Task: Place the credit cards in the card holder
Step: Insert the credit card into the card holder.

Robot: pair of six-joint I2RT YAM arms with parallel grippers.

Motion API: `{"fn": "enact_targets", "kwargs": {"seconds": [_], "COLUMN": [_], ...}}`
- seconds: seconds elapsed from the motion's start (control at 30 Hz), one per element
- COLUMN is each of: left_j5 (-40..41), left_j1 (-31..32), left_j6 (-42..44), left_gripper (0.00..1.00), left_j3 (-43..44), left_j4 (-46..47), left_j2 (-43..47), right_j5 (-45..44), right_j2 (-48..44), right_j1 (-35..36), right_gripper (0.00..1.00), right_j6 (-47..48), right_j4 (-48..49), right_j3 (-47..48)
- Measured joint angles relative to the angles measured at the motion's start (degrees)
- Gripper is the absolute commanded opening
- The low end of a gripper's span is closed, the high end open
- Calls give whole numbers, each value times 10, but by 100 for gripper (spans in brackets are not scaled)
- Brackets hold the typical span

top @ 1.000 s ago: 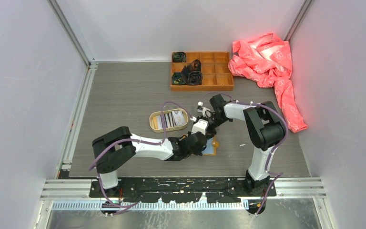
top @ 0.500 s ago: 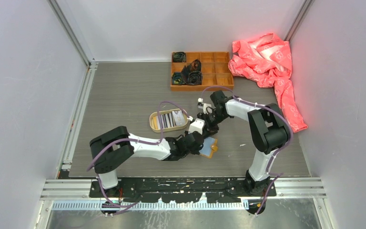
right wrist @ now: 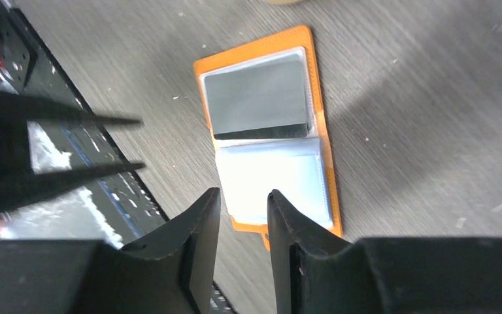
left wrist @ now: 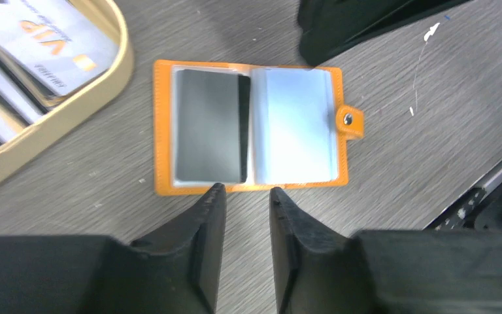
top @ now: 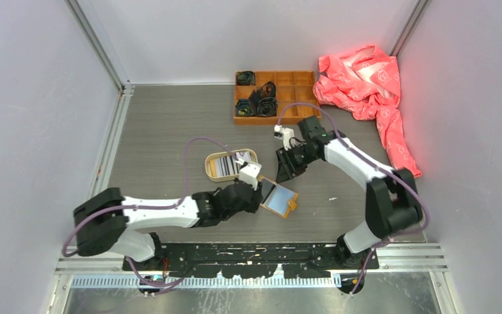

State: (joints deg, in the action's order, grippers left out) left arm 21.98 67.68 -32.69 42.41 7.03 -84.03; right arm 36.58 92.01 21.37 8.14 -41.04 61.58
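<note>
Left arm (top: 160, 212), right arm (top: 350, 157) wearing white shells, black joints; purple cables (top: 199, 139) trailing alongside; left gripper (left wrist: 243, 190), right gripper (right wrist: 243, 193) showing matte black fingers (left wrist: 202, 229).

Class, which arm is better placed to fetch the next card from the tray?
Probably left. The left pincer is empty, and the oval tray of credit cards lies close beside it in its wrist view. The right pincer points at the card holder, the tray barely at its view's edge.
</note>
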Motion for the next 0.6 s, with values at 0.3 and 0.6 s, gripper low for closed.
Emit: {"fn": "enact_targets", "kwargs": {"seconds": [0.3,0.6], "left_j5": [-34,-124], "left_j1": [-57,-135], "left_j6": [16,-14], "left_gripper": [60,47], "left_j3": [-155,-183], "left_j4": [57,123], "left_j2": [161,115], "right_j5": [37,-60], "right_j2": [-266,-176], "right_j1": [29,108], "right_gripper": [10,5], "right_j6": [242,367], "right_j4": [150,255], "right_j3": [-208,-253]}}
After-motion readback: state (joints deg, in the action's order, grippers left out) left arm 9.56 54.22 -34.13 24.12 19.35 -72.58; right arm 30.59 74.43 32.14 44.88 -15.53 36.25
